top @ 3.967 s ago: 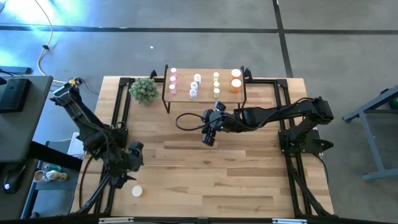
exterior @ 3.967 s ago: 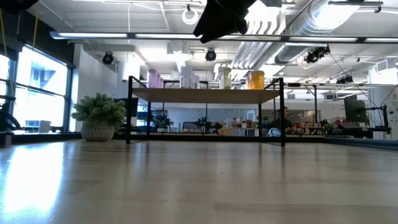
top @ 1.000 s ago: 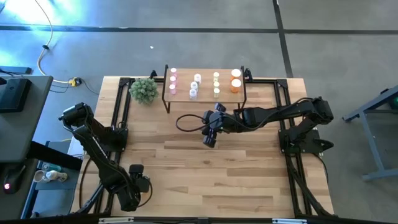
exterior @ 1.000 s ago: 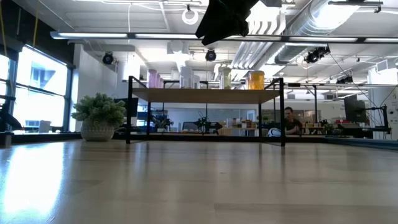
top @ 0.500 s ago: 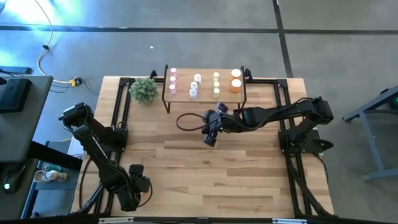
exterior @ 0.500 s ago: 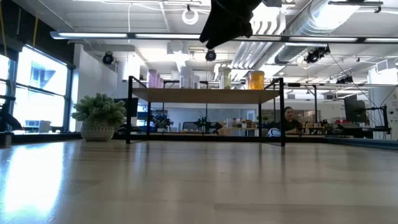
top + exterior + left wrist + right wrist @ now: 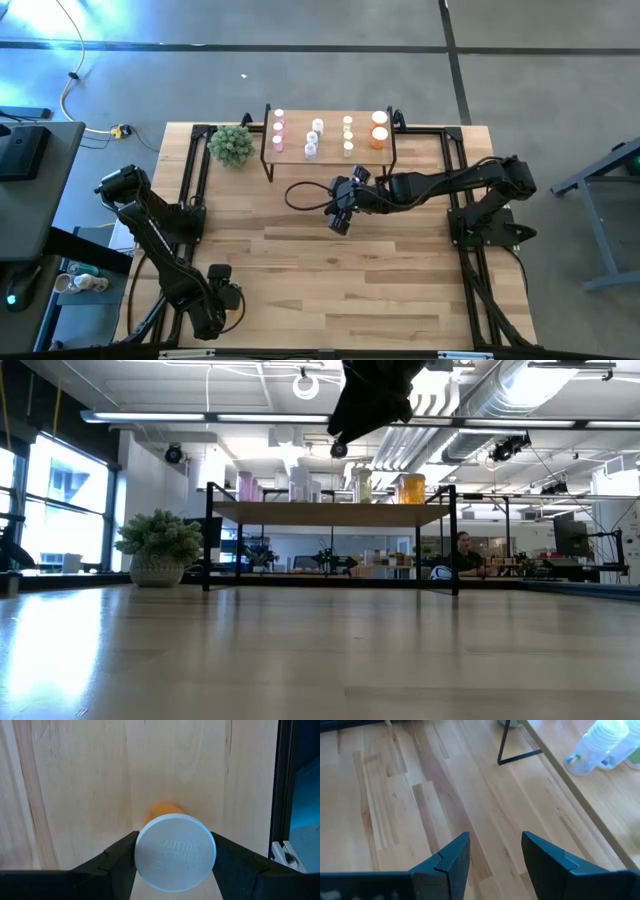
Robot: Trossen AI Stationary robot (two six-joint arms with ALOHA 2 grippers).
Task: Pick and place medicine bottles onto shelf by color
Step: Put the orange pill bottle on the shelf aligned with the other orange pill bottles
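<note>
An orange medicine bottle (image 7: 174, 851) with a white cap stands on the wooden surface (image 7: 330, 280) at its near left corner, clasped at the cap between the jaws of the left gripper (image 7: 175, 852), which is low over the board there (image 7: 215, 312). The other medicine bottles (image 7: 312, 138) stand on the shelf (image 7: 330, 152) at the far edge, pink to the left, whitish and yellow-green in the middle, orange (image 7: 379, 131) at the right end. The right gripper (image 7: 338, 222) hangs in the air just in front of the shelf, jaws parted and empty (image 7: 492, 857). A small potted plant (image 7: 231, 145) sits left of the shelf.
</note>
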